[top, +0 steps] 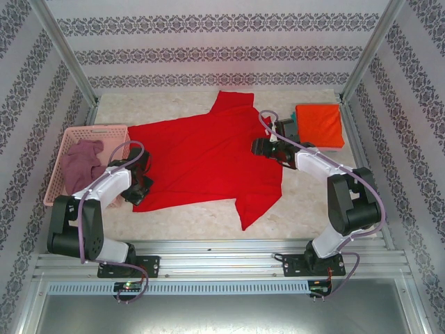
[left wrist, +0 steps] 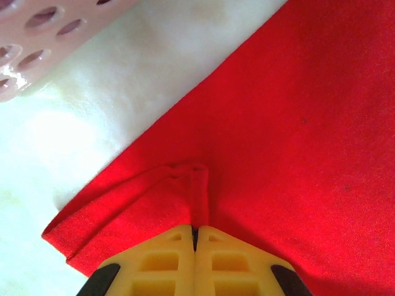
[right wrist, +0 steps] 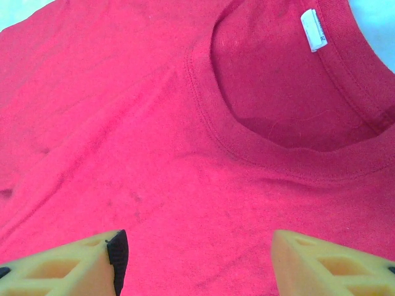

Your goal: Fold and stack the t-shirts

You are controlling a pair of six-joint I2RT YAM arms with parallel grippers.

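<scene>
Patterned walls (top: 222,56) closed in a pale marbled table (top: 208,216), and the red shirt (top: 201,160) lay spread flat across its middle, neck toward the right and hem toward the left.

The left arm bent low from its base and reached inward to the shirt's near left corner, with the left gripper (top: 139,189) down at the cloth. The right arm stretched forward and leaned left, its right gripper (top: 261,147) above the neck end of the shirt.

From the left wrist, the left gripper (left wrist: 195,237) was fully closed, pinching a narrow raised ridge of the red shirt (left wrist: 296,123) just inside the hem; a corner of the pink basket (left wrist: 55,31) showed beyond. From the right wrist, the right gripper (right wrist: 196,246) stood wide apart and empty over the shirt's chest, below the neckline (right wrist: 247,148) and a white label (right wrist: 313,29).

Overhead, a mauve shirt (top: 82,161) sat crumpled in the basket (top: 94,129), and a folded orange shirt (top: 320,124) lay at the far right. Whether the right fingers touched the cloth could not be told.
</scene>
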